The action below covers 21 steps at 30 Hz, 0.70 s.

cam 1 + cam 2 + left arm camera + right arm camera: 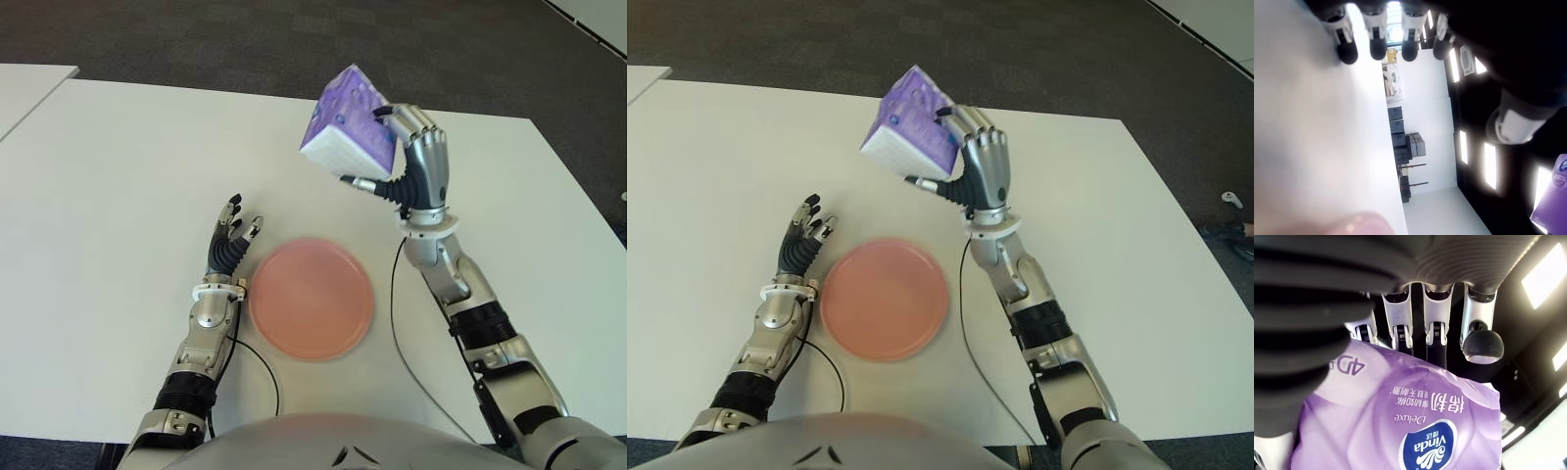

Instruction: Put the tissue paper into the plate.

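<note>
Right robot hand (pixel 397 147) raised above the white tabletop (pixel 118 176), fingers clamped around the purple tissue paper pack (pixel 351 122), tilted, beyond the pink plate (pixel 312 298). Left robot hand (pixel 231 240) just left of the plate's rim, fingers relaxed, empty. Bare tabletop all around.

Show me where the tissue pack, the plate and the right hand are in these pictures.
tissue pack (pixel 348 122), left eye view, on its purple side face.
plate (pixel 312 298), left eye view, on the bare pink middle.
right hand (pixel 423 157), left eye view, on the back of the hand, which grips the pack.
</note>
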Each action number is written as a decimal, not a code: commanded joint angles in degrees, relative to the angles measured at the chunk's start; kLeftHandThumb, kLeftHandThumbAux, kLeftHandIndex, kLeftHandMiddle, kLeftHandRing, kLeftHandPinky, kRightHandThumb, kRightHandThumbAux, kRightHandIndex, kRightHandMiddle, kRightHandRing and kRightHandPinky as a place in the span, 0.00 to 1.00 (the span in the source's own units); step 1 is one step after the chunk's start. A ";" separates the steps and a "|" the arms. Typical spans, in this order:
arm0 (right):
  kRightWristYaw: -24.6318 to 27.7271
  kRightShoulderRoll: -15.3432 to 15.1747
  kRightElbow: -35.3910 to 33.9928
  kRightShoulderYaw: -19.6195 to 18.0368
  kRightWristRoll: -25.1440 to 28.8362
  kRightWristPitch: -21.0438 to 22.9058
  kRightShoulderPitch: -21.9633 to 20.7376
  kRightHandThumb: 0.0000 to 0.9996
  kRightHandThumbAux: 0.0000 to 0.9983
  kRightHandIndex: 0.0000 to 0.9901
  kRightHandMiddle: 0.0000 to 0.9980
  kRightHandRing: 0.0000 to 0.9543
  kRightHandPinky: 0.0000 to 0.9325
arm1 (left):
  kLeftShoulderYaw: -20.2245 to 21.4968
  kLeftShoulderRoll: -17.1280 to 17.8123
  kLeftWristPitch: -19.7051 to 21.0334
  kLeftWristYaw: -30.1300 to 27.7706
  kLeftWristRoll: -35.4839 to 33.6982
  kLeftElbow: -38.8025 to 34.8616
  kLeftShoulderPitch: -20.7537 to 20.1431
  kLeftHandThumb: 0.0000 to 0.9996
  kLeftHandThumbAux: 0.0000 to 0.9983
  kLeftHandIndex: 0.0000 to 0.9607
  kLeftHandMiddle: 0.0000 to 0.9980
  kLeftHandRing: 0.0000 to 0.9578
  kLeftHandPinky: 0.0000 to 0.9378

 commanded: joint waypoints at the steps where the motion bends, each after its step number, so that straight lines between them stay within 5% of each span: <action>1: 2.19 -2.51 -2.79 0.62 -1.77 -4.71 4.51 0.73 0.71 0.44 0.88 0.92 0.94 | -0.32 -0.24 1.74 0.39 0.49 2.18 1.91 0.06 0.50 0.00 0.00 0.00 0.00; 7: 2.26 -5.13 -5.91 -0.82 -7.34 -6.58 6.34 0.73 0.72 0.44 0.90 0.93 0.95 | -0.61 -0.32 1.94 0.48 1.12 1.77 2.11 0.06 0.50 0.00 0.00 0.00 0.00; 21: 13.36 -10.72 -7.04 -2.05 -1.90 -14.65 8.20 0.72 0.71 0.44 0.89 0.93 0.94 | -0.27 -0.82 1.88 0.78 1.00 1.74 2.05 0.05 0.48 0.00 0.00 0.00 0.00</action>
